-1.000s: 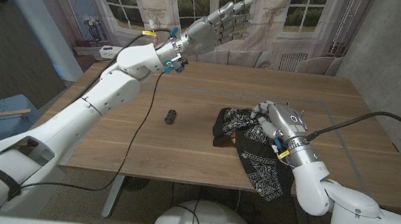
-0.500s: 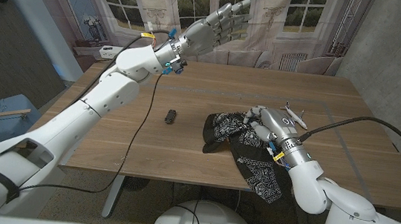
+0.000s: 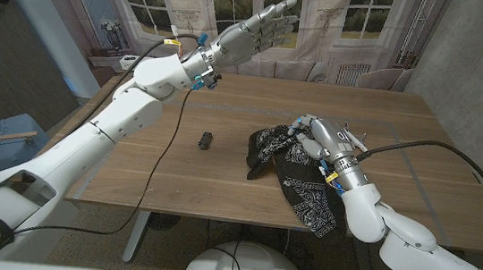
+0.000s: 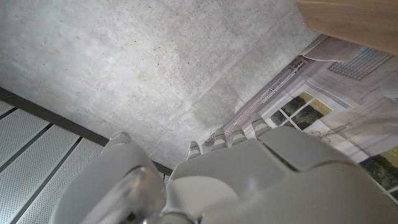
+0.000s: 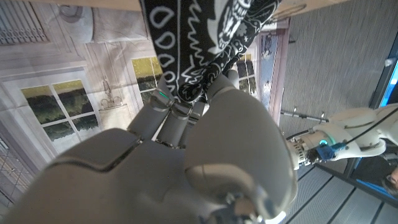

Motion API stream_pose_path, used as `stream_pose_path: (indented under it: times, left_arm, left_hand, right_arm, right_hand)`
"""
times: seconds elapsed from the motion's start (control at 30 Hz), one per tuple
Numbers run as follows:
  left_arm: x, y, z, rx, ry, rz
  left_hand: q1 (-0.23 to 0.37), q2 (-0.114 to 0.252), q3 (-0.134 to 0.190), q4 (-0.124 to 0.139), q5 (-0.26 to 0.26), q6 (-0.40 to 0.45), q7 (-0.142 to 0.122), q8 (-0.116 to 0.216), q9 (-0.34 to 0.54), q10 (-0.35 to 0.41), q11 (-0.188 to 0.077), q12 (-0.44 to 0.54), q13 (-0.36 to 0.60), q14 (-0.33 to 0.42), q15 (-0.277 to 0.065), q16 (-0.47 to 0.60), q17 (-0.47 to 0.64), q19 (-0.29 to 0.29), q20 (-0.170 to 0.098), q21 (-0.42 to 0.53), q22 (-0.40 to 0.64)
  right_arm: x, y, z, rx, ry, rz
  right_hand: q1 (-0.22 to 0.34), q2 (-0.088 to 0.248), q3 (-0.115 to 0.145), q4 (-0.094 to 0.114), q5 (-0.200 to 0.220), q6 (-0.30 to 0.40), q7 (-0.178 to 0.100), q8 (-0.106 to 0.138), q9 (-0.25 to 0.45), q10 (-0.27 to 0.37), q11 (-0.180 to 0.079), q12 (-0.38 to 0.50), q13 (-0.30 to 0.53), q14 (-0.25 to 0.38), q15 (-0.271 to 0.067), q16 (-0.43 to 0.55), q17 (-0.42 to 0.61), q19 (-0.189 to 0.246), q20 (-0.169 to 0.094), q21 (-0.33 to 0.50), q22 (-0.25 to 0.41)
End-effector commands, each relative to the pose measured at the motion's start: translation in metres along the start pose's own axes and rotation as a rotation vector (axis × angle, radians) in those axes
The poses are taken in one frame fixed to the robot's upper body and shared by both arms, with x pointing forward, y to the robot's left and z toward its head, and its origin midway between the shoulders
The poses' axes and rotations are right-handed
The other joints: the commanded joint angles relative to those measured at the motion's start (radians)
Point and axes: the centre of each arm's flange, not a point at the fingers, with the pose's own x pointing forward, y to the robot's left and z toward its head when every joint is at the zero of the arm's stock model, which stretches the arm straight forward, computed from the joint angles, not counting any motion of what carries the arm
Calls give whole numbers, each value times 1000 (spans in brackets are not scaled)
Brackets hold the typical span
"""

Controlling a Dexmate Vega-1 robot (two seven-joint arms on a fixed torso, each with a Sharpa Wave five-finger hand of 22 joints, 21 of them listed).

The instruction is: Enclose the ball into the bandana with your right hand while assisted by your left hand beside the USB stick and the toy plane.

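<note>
Bandana (image 3: 296, 172) gripped by right hand (image 3: 317, 141), USB stick (image 3: 207, 140) well apart, left hand (image 3: 257, 31) raised, fingers spread.

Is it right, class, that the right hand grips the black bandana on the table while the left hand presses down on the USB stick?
Not quite. The left hand is raised in the air far above the table, fingers spread, holding nothing; the USB stick lies alone on the wood, as the head view shows. The rest holds: the right hand grips the black bandana.
</note>
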Motion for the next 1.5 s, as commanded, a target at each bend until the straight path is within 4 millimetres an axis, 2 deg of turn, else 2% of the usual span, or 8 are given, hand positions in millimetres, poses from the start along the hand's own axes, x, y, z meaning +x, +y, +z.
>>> stream_pose_path:
  times: [0.03, 0.23, 0.47, 0.9, 1.1, 1.37, 1.47, 1.5]
  left_arm:
    - [-7, 2, 6, 204, 59, 91]
    - [-10, 1, 6, 209, 33, 102]
    - [-13, 0, 6, 209, 25, 107]
    - [-18, 11, 2, 159, 9, 111]
    - [-11, 15, 2, 152, -1, 85]
    - [-6, 16, 2, 144, -12, 68]
    - [-7, 16, 3, 146, -9, 70]
    - [-7, 16, 3, 146, -9, 70]
  left_hand:
    - [-6, 0, -9, 1, -2, -77, -13, 6, 2, -50, -10, 2, 1, -105, -2, 3, 0, -40, 4, 2, 1]
    - [-7, 0, -10, 0, -1, -78, -13, 5, 2, -50, -9, 2, 1, -105, -3, 3, 0, -41, 4, 1, 1]
    - [-7, 1, -11, 0, -1, -78, -13, 4, 2, -47, -9, 3, 1, -104, -3, 3, 0, -39, 5, 2, 1]
    - [-8, 1, -14, -1, 0, -80, -13, 3, 2, -52, -8, 1, 1, -104, -4, 1, -1, -38, 5, 2, 0]
    - [-9, 2, -15, -1, 1, -81, -13, 2, 2, -57, -9, -1, 1, -107, -2, 0, -1, -41, 5, 1, 0]
    - [-9, 2, -16, -1, 1, -83, -13, 2, 2, -59, -8, -2, 1, -108, -1, -1, -1, -42, 5, 0, 0]
    - [-9, 3, -16, -2, 1, -84, -13, 1, 2, -60, -8, -2, 1, -108, -1, -1, -1, -44, 5, 0, -1]
    - [-9, 3, -16, -2, 1, -84, -13, 1, 2, -59, -8, -2, 1, -108, -1, -1, -1, -44, 5, 0, -1]
  right_arm:
    - [37, -4, -4, 149, -97, -134]
    - [58, -2, -5, 244, -137, -188]
    - [71, -17, -11, 296, -135, -233]
    - [14, -62, -13, 380, -2, 173]
    - [5, -63, 3, 381, 31, 376]
    - [6, -53, 4, 357, 67, 447]
    - [6, -51, 2, 333, 77, 459]
    - [6, -51, 1, 325, 85, 468]
  right_hand:
    - [16, 6, 15, -9, 4, 24, 16, 2, -6, 60, 7, 10, -4, 81, -87, 10, 12, -11, -35, 14, -2]
    - [25, 3, 19, -12, 7, 30, 24, -2, -16, 67, 13, 9, -12, 94, -86, 14, 24, -11, -37, 23, -7]
    - [27, 0, 21, -11, 8, 33, 23, -7, -26, 68, 12, 7, -18, 94, -84, 11, 33, -15, -37, 30, -11]
    - [7, -3, 20, 2, 12, 28, 27, -18, -41, 68, 8, 4, -27, 88, -80, -2, 49, -10, -35, 51, -20]
    - [-2, -2, 21, 7, 15, 18, 29, -21, -44, 63, 11, 2, -28, 84, -81, -12, 52, -17, -35, 56, -25]
    - [-32, 5, 24, 20, 19, -6, 5, -20, -44, 42, 7, -9, -39, 46, -77, -72, 19, -48, -25, 60, -38]
    - [-84, -7, 15, 39, 17, -45, -15, -45, -65, -7, 19, -44, -62, 7, -58, -119, -4, -79, 3, 68, -49]
    - [-106, -11, 13, 44, 15, -91, -30, -76, -81, -37, 27, -68, -77, -16, -51, -138, -11, -103, 21, 68, -53]
